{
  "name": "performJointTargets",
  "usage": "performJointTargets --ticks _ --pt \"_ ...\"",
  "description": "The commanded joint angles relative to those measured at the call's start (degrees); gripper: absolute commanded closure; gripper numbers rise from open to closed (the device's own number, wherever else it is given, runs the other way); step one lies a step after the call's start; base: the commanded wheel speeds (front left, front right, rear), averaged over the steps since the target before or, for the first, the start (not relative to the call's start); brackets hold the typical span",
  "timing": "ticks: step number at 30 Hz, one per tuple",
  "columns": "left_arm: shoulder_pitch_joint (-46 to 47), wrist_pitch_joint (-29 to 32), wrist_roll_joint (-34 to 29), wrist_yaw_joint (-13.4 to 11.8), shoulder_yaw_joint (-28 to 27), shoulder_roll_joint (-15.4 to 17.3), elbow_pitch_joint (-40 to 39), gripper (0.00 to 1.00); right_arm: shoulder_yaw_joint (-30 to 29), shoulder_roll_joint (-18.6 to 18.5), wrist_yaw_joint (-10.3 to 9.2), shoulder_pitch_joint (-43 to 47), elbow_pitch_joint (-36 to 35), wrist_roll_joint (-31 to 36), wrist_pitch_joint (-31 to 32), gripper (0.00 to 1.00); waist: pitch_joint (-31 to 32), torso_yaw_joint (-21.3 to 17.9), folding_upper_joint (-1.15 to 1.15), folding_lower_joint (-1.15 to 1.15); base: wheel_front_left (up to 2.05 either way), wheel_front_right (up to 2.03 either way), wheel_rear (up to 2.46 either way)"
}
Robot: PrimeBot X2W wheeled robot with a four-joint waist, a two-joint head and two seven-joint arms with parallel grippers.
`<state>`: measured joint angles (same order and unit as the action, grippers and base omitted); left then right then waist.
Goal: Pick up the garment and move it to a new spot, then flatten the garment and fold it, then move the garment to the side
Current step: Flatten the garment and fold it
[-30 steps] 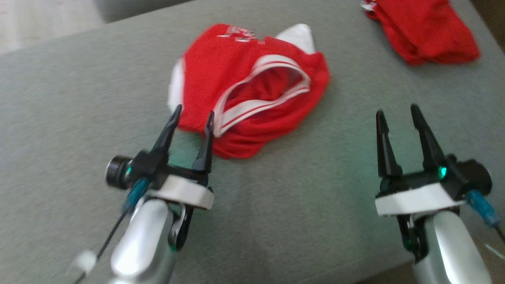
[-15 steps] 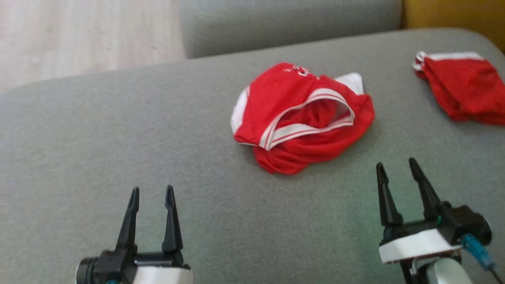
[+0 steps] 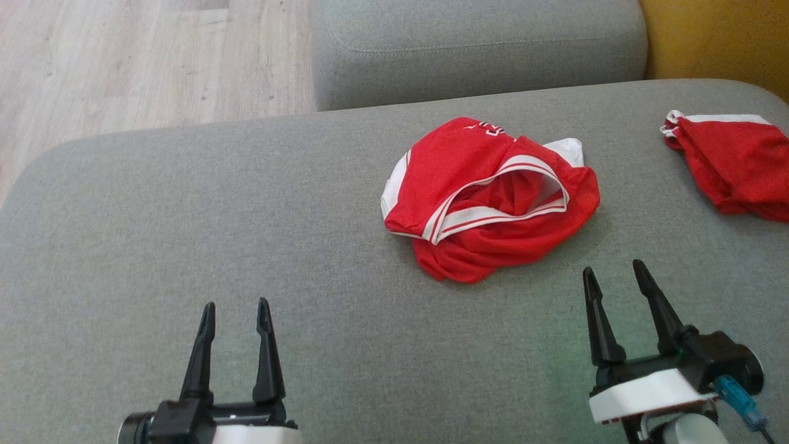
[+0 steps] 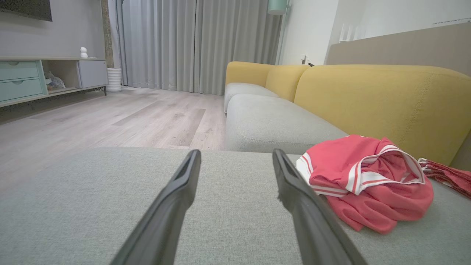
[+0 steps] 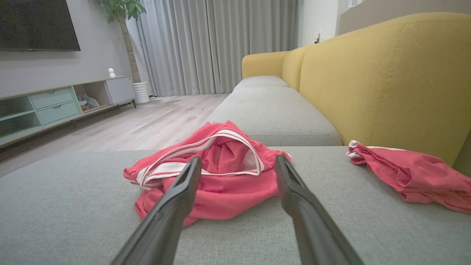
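The garment [image 3: 487, 197], red with white trim, lies crumpled in a heap on the grey sofa seat [image 3: 185, 216], its banded opening facing up. My left gripper [image 3: 237, 303] hovers open and empty near the seat's front, well to the garment's left. In the left wrist view the garment [image 4: 368, 180] sits right of my open left gripper [image 4: 236, 151]. My right gripper [image 3: 613, 266] is open and empty just in front of the garment's right side. Seen from the right wrist, the garment [image 5: 235, 184] lies straight ahead, beyond the open right gripper [image 5: 238, 158].
A second red garment [image 3: 733, 166] lies at the seat's far right, by the yellow backrest [image 3: 709, 37]. Another grey seat cushion [image 3: 474, 49] adjoins at the back, with wooden floor [image 3: 123, 61] beyond on the left. Bare seat stretches left of the heap.
The head camera has tilted up, shifting the whole picture. My left gripper has drawn back from the garment's near-left edge to the lower left, empty. The garment lies as before.
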<state>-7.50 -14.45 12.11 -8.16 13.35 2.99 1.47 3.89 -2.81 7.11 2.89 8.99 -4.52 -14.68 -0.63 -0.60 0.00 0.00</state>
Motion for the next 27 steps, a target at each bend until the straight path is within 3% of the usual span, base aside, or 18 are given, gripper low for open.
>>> performJointTargets --ticks 1,24,27 --pt "1.11 -0.54 0.05 -0.43 -1.44 -0.11 -1.93 0.0 1.34 -0.48 0.37 -0.97 -1.52 0.16 -0.32 0.0 0.0 0.04 0.0 0.0 0.0 0.0 0.0" --pt "0.86 -0.54 0.39 -1.31 -2.34 -0.11 -1.43 0.0 0.99 -0.37 0.37 -1.46 -0.23 -0.31 -0.32 0.0 0.87 -0.18 0.0 0.0 0.0 0.0 0.0" --pt "1.27 -0.54 0.32 -0.55 -1.89 -0.11 -1.45 0.0 1.17 -0.35 0.37 -1.45 -0.38 -0.36 -0.32 0.0 0.46 -1.1 0.0 0.0 0.0 0.0 0.0"
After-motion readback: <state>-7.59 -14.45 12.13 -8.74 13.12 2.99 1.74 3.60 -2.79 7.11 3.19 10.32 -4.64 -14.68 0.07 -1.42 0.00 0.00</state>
